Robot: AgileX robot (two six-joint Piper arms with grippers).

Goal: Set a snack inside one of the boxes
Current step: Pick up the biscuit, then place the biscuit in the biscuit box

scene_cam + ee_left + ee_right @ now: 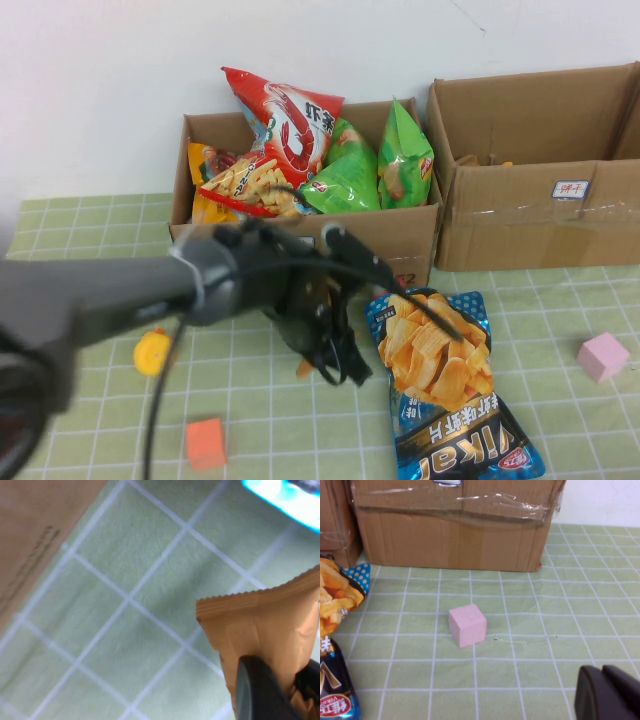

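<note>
Two cartons sit at the back: the left box (400, 235), packed with chip bags, at about 12 o'clock from the left gripper (330, 365); the taped box (540, 215), with clear tape and a small white label (571, 188), off at 2 o'clock. Left gripper is low over the green checked tablecloth (90, 225), just in front of the left box. In the left wrist view its dark fingers (260, 695) are nearly closed, pinching a small orange-brown snack packet (270, 630) at one end; the crimped seal edge points away from the jaws, so the packet's long axis runs out along the fingers. Packet looks like thin matte foil, flat and pillow-shaped. It seems to hang just above the cloth; contact can't be confirmed.

Key relation: left arm is the nearer one and the left box opening lies up and behind the jaws at 12 o'clock, but my guess is the next move is a lift, then a swing right to the taped box.

Right gripper (607, 695) shows only in its own wrist view, near a pink cube (467, 625) and facing the taped box; fingers look pressed together, holding nothing.

Also on the cloth: big glossy blue potato chip bag (450, 390) at 3 o'clock of the left gripper, long axis running front to back; orange cube (205, 443) at 8 o'clock; a small yellow thing (152, 352) at 9 o'clock. The red shrimp-chip bag (285, 120) and green bags (405, 155) stand crinkly in the left box.
</note>
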